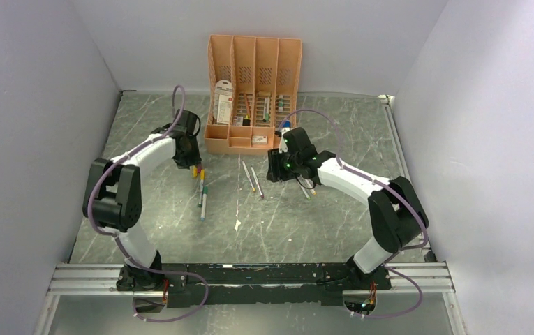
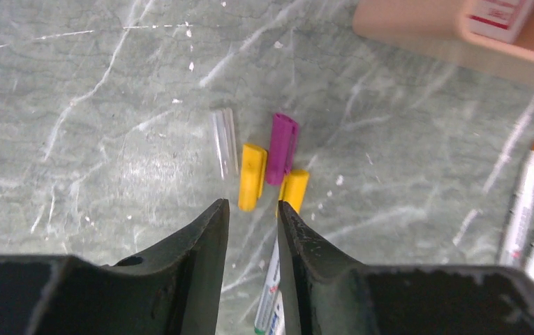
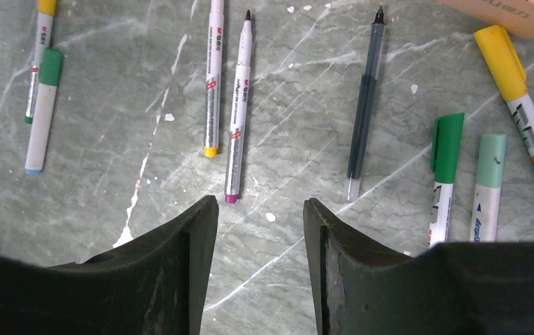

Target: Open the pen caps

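A grey-green marbled table (image 1: 306, 230), flecked with white scuffs, lies between pale lilac walls (image 1: 33, 84). A peach-orange organiser (image 1: 253, 56) stands at top centre of the overhead view, and an aluminium rail (image 1: 250, 278) crosses the bottom. From overhead the pens (image 1: 202, 192) are thin slivers with colours hard to read, and the organiser's contents are too small to name. In the left wrist view the organiser is cut off at the upper right corner, and two blurred pens (image 2: 522, 202) lie at the right edge. Loose pen caps lie at that view's centre: a clear cap (image 2: 225, 142), a yellow cap (image 2: 252, 176) and a purple cap (image 2: 282, 148), the last two touching. A second yellow cap (image 2: 294, 188) lies just below the purple one; whether it sits on the pen barrel (image 2: 269, 283) that runs behind the finger cannot be told. The left gripper (image 2: 252, 206) has its jaws a narrow slot apart, grasping nothing, with the tips just short of the yellow caps. The right gripper (image 3: 260, 202) stands wider, released and empty. Above it in the frame lie two uncapped pens (image 3: 239, 105) and a dark pen (image 3: 363, 98), with a green-capped pen (image 3: 445, 174) at the right.
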